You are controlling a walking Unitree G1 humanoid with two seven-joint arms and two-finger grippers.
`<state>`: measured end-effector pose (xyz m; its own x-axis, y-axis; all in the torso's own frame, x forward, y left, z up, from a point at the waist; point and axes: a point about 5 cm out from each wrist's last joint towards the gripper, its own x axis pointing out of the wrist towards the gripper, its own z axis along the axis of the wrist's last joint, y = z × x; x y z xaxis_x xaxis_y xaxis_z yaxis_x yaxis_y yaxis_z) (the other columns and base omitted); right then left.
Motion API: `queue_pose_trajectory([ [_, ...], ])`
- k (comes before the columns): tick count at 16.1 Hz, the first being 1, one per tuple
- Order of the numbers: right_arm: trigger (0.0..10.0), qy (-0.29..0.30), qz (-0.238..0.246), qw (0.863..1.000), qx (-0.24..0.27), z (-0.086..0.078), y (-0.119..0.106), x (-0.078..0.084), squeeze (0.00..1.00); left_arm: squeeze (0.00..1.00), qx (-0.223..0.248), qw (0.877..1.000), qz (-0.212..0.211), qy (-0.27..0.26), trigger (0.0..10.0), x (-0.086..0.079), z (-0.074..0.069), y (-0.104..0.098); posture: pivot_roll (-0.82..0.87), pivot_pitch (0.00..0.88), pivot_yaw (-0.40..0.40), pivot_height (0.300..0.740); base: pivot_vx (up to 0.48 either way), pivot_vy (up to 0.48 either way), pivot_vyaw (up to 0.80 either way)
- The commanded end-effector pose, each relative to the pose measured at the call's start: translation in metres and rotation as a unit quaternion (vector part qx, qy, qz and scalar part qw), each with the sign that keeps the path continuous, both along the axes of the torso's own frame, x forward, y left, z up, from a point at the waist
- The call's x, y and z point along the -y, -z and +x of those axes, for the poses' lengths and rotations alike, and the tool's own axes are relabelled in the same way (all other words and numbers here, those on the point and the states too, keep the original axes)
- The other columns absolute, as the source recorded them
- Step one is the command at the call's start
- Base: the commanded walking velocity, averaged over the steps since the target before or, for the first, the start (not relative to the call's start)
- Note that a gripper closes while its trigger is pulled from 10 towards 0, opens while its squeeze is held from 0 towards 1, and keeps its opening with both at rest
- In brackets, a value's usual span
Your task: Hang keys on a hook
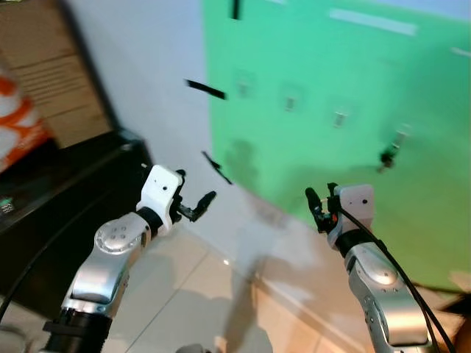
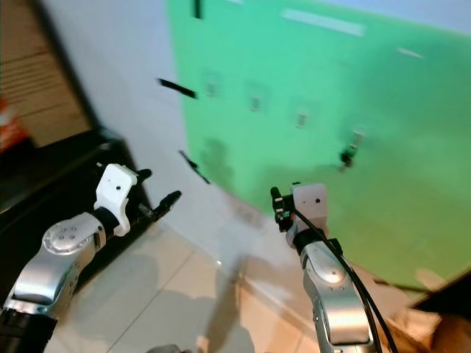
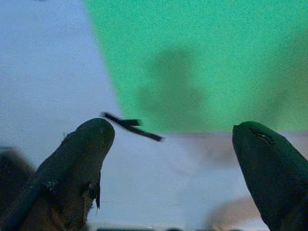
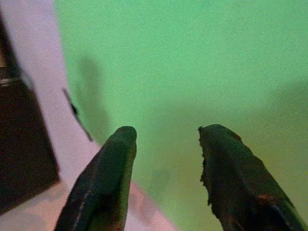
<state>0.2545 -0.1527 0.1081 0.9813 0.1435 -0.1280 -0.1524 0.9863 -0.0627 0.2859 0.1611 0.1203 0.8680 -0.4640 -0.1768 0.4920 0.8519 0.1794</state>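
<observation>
A green board [image 1: 331,66] on the wall carries a row of small clear hooks [image 1: 291,99]. A dark bunch of keys [image 1: 388,154] hangs from the rightmost hook [image 1: 401,136]. My left gripper [image 1: 197,193] is raised low and to the left of the board, open, with nothing between its fingers [image 3: 82,149]. My right gripper [image 1: 318,202] is held up below the board's middle, lower than the keys and to their left. It is open and empty too, and its fingers [image 4: 113,163] point at the green surface.
A black cabinet [image 1: 66,184] stands at the left against the white wall, with cardboard boxes [image 1: 51,81] above it. Black tape strips [image 1: 206,90] mark the board's left edge. Pale floor tiles [image 1: 191,294] lie below, and a brown box [image 2: 434,331] sits at the bottom right.
</observation>
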Motion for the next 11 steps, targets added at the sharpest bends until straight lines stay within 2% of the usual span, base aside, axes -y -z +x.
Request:
queue_pose_trajectory([
  [1, 10.0, -0.001, 0.007, 1.0, -0.011, -0.001, 0.002, 0.001, 1.0, 0.08, 0.011, 1.0, 0.0, -0.014, 10.0, 0.001, -0.001, 0.0, -0.04, 0.0, 0.023, 0.74, 0.0, 0.0, 0.8],
  [3, 10.0, 0.0, 0.021, 0.999, -0.024, -0.005, 0.005, 0.003, 1.0, 0.09, 0.013, 1.0, -0.001, -0.026, 10.0, 0.004, -0.005, 0.003, -0.04, 0.0, 0.022, 0.74, 0.127, 0.0, 0.8],
  [8, 10.0, -0.009, 0.003, 1.0, -0.027, -0.01, 0.006, 0.007, 1.0, 0.09, 0.016, 0.999, -0.008, -0.035, 10.0, 0.006, -0.011, 0.005, -0.06, 0.0, 0.02, 0.74, 0.263, 0.0, 0.8],
  [11, 10.0, -0.008, 0.0, 0.999, -0.04, -0.019, 0.01, 0.012, 1.0, 0.1, 0.008, 0.999, -0.015, -0.048, 10.0, 0.004, -0.018, 0.009, -0.06, 0.0, -0.005, 0.74, 0.271, 0.0, 0.8],
])
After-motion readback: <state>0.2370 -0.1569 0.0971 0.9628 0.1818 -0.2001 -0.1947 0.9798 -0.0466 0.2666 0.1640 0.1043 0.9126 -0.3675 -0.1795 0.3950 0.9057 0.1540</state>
